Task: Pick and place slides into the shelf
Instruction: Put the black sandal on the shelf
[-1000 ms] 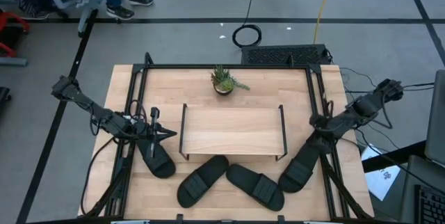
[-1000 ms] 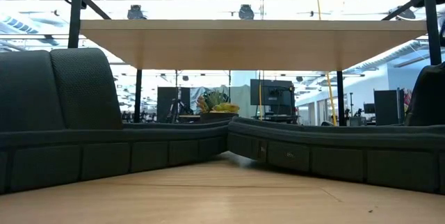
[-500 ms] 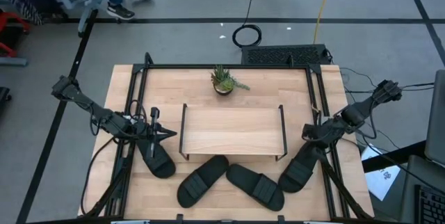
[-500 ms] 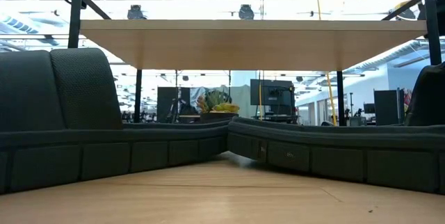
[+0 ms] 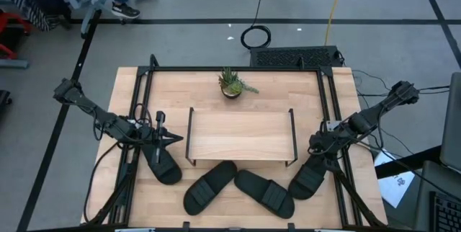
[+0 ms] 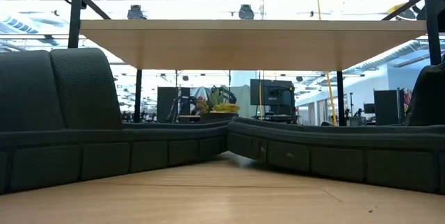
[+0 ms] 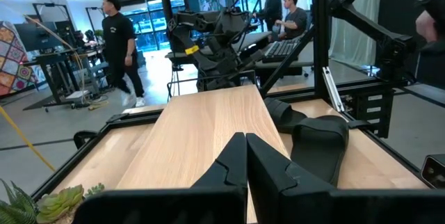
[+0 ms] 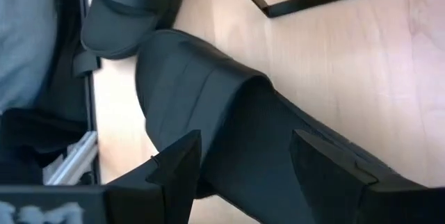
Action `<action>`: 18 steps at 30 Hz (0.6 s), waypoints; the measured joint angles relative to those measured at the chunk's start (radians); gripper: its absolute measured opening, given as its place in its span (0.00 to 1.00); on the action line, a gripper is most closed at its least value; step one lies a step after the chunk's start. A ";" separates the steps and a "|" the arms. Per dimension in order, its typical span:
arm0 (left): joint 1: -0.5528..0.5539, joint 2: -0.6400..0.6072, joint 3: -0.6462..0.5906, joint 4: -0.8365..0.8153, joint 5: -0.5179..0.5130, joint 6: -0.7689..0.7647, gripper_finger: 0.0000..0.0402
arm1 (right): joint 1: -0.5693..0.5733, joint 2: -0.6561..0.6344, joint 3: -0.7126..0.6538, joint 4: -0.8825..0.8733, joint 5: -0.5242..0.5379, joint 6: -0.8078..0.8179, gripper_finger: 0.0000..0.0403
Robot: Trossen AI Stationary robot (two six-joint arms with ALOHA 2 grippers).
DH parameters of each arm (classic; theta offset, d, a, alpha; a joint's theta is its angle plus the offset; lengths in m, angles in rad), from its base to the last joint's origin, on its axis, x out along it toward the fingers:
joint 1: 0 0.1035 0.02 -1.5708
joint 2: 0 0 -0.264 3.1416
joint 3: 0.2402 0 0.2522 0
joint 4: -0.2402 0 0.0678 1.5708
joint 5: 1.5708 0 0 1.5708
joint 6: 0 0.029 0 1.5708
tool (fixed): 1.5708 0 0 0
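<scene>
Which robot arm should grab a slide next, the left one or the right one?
Probably the right. The right gripper hangs open directly over the rightmost slide, fingers either side of its strap. The left gripper is shut, pointing toward the shelf.

Left gripper [image 5: 171, 137] sits with fingers [image 7: 233, 165] pressed together, while the right gripper [image 5: 315, 148] hangs with fingers [image 8: 182, 160] spread.

Right end effector [image 8: 243, 165] spread wide over slide [image 8: 229, 113] strap.

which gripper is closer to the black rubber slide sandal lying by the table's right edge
Right. The right gripper hovers open directly over that black rubber slide sandal; the left gripper, shut, sits across the table beyond the light wood shelf.
</scene>
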 joint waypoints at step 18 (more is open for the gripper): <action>0.000 0.000 0.000 0.000 0.000 0.000 0.01 | 0.000 0.022 -0.235 0.388 -0.209 0.277 0.53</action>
